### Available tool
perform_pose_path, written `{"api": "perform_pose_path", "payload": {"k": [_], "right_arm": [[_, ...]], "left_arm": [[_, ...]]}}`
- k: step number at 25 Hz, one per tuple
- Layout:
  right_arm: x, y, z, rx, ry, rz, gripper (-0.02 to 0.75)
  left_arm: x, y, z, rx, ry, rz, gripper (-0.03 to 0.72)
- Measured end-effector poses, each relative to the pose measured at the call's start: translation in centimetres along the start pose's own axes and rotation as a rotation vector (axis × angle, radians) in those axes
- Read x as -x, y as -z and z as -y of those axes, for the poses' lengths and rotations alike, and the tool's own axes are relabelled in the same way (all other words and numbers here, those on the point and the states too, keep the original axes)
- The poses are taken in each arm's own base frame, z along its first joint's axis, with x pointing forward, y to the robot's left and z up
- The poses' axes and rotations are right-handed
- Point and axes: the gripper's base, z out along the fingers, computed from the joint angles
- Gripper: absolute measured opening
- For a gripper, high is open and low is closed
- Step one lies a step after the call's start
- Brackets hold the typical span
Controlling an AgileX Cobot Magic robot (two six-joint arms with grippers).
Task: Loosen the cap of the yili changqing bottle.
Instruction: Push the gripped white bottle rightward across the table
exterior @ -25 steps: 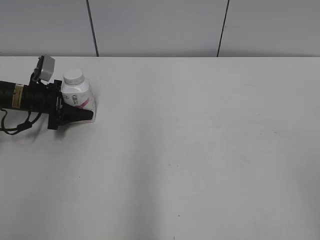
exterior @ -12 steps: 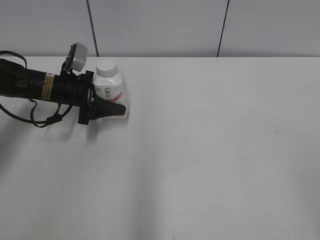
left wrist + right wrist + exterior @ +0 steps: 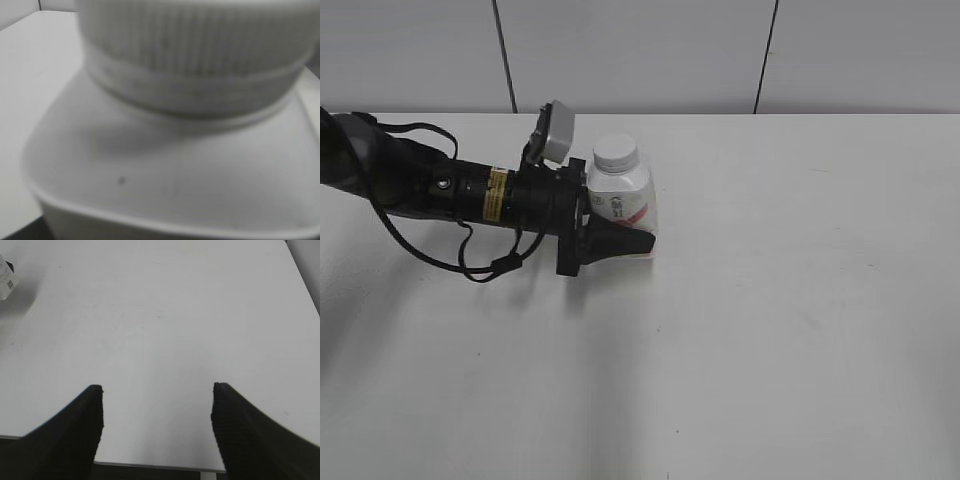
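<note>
Your white table (image 3: 770,330) carries the whole scene. Your left arm (image 3: 430,185) lies low across its left part, and the left gripper (image 3: 616,232) is clamped around the body of the yili changqing bottle (image 3: 625,205), which is being carried upright just above the table, left of centre. Your right gripper (image 3: 157,412) hangs over bare table, jaws spread wide, holding nothing. The cap (image 3: 616,152) sits on the neck, ribbed and blurred in the left wrist view.
</note>
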Motion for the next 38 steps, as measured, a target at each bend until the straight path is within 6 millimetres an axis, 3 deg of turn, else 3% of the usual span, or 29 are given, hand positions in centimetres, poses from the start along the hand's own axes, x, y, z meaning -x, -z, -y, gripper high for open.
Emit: {"api": "perform_pose_path", "payload": {"k": [5, 18, 38], "right_arm": [[0.0, 0.0, 0.0, 0.000, 0.000, 0.000, 0.534], [0.0, 0.0, 0.0, 0.000, 0.000, 0.000, 0.534], [0.0, 0.0, 0.0, 0.000, 0.000, 0.000, 0.534]], "left_arm": [[-0.2, -0.9, 0.3, -0.008, -0.027, -0.039, 0.421], [-4.3, -2.1, 0.5, -0.018, 0.021, -0.055, 0.421], [-4.5, -2.2, 0.5, -0.012, 0.029, -0.046, 0.419]]}}
